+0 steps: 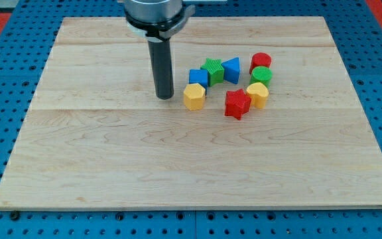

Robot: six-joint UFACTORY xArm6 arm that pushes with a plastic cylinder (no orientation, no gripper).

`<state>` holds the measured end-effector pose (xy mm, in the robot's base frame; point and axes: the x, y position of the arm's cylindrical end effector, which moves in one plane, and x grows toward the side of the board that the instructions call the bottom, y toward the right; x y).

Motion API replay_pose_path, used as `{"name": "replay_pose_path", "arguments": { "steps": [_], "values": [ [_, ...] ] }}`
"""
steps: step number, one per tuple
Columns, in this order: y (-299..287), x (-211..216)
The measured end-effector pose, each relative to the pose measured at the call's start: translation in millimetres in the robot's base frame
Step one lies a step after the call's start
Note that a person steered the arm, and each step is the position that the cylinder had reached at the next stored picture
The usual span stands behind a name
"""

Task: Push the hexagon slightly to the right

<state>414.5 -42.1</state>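
The yellow hexagon [193,96] lies on the wooden board [111,159] a little above its middle. My tip [165,97] stands just to the view's left of it, with a small gap between them. Right of the hexagon is a red star-shaped block [237,103]. Above the hexagon sits a blue cube [198,78], touching or nearly touching it.
A cluster sits to the right: a green star-like block [213,70], a blue triangle [231,70], a red cylinder [261,62], a green cylinder [261,75] and a yellow block [258,94]. A blue pegboard [5,79] surrounds the board.
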Motion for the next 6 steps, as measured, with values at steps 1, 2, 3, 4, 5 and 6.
{"name": "replay_pose_path", "arguments": {
  "steps": [1,2,3,4,5,6],
  "values": [
    [29.6,0.9],
    [43.2,0.9],
    [29.3,1.0],
    [-15.6,2.4],
    [-32.0,-9.7],
    [-30.3,-40.6]
  ]
}}
